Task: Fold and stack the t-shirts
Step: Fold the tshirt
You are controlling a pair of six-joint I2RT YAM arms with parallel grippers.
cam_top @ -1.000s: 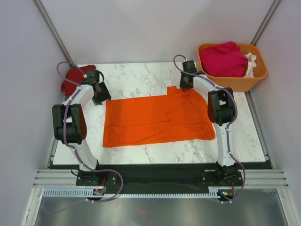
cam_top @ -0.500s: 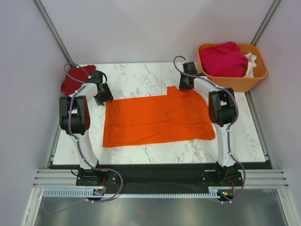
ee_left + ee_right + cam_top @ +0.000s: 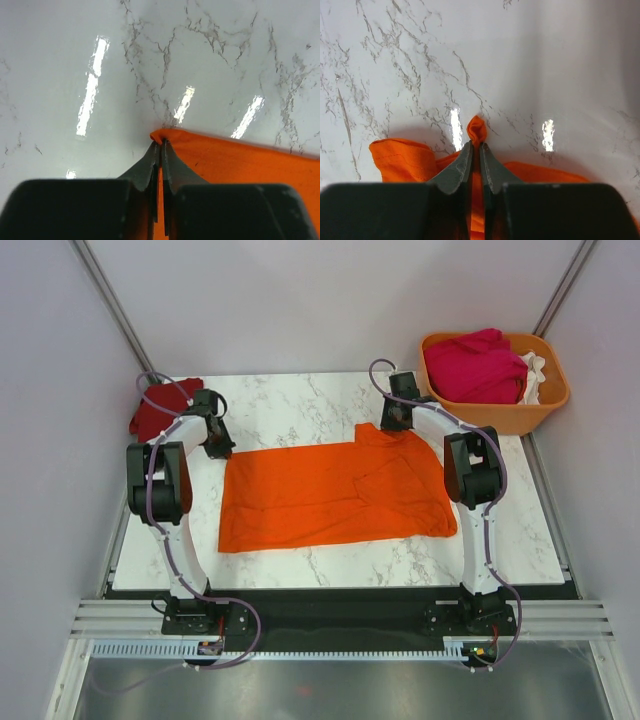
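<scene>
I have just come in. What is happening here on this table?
Two robot arms are working on an orange t-shirt spread on the marble table. The left hand is shut on its far left corner, and the right hand is shut on a pinch of cloth at its far right edge. A dark red t-shirt lies at the table's far left corner. An orange basket holds a magenta t-shirt and a white t-shirt.
</scene>
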